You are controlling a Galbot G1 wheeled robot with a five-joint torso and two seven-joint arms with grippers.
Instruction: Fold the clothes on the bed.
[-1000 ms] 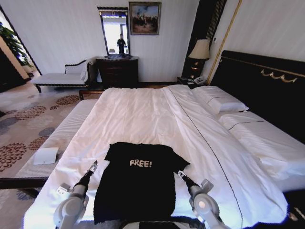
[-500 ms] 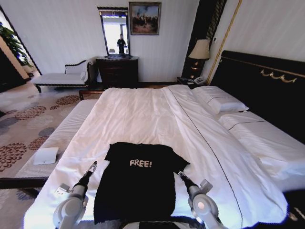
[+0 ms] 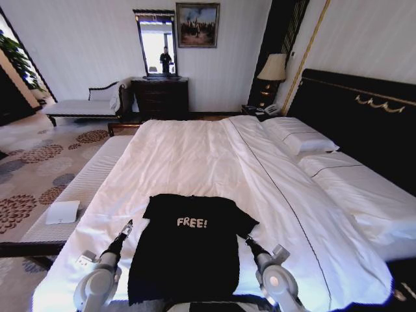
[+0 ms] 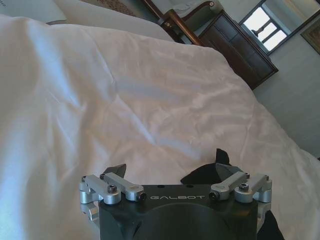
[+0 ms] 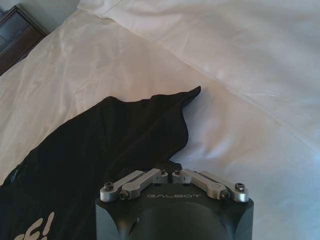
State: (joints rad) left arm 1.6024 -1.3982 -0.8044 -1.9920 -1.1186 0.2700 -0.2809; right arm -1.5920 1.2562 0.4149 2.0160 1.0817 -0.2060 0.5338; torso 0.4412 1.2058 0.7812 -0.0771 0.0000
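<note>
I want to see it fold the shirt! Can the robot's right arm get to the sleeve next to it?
Probably yes. The right gripper hangs just beside the black T-shirt, by its sleeve, with bare white bed around and nothing between.

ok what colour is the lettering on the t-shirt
White, on the black T-shirt; the "FREE!" lettering reads best in the head view.
</note>
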